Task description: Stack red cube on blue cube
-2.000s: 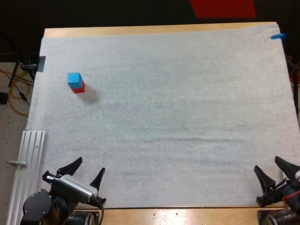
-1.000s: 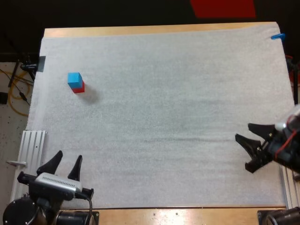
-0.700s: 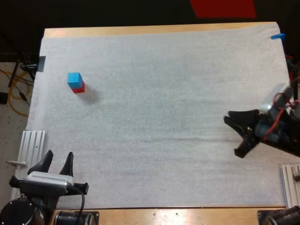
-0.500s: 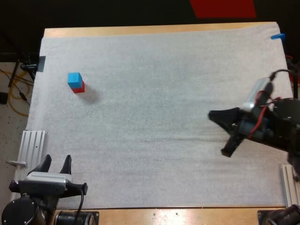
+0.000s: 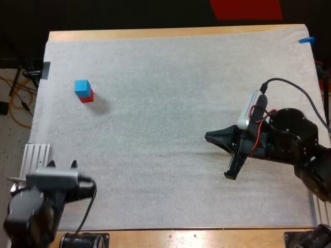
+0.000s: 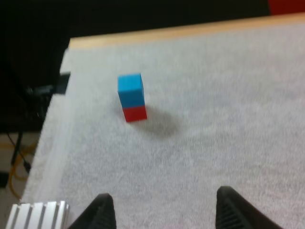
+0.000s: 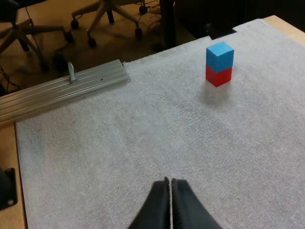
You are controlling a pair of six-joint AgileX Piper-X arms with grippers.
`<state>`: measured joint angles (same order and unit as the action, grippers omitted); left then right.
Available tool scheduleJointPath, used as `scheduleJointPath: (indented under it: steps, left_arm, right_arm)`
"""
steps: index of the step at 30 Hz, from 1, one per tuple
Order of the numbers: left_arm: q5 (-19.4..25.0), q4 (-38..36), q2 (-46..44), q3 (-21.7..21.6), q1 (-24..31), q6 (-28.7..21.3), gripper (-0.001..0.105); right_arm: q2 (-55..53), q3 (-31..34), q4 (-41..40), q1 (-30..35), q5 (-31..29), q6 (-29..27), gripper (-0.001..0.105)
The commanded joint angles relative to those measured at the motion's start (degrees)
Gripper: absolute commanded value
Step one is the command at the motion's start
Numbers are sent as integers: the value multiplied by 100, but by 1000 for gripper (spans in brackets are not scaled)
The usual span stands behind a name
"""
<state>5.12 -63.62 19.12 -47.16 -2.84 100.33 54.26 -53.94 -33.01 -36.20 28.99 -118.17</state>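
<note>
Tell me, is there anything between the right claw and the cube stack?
No. In the high view, only bare white mat lies between the right gripper and the blue cube sitting on the red cube.

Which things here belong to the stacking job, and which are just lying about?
Job: blue cube, sitting on top of the red cube.
Lying about: aluminium rail beside the white mat; office chair on the floor beyond the table.
</note>
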Motion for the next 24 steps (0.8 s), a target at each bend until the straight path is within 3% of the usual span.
scheduleJointPath:
  steps: [1,6,11,13,15,18,24]
  left_arm:
    - [200,237,306,-74,-29,47,47]
    - [119,778,1213,-213,331,-60,47]
    - [-809,1271,2033,-462,1296,-362,47]
    - [-1364,1426,2524,-665,1952,-598,47]
    - [-1405,1559,2888,-813,2240,-594,47]
    - [-1572,1683,3473,-1048,2304,-770,47]
    - [-1448,1632,4752,-1774,2201,-1084,47]
  right_arm:
    - [-21,-57,89,-9,33,-82,0]
    - [-21,-57,89,-9,33,-82,0]
    - [-21,-57,89,-9,33,-82,0]
    - [-21,-57,89,-9,33,-82,0]
    - [-21,-57,89,-9,33,-35,0]
    - [-21,-57,89,-9,33,7,0]
    - [-21,-57,89,-9,33,6,0]
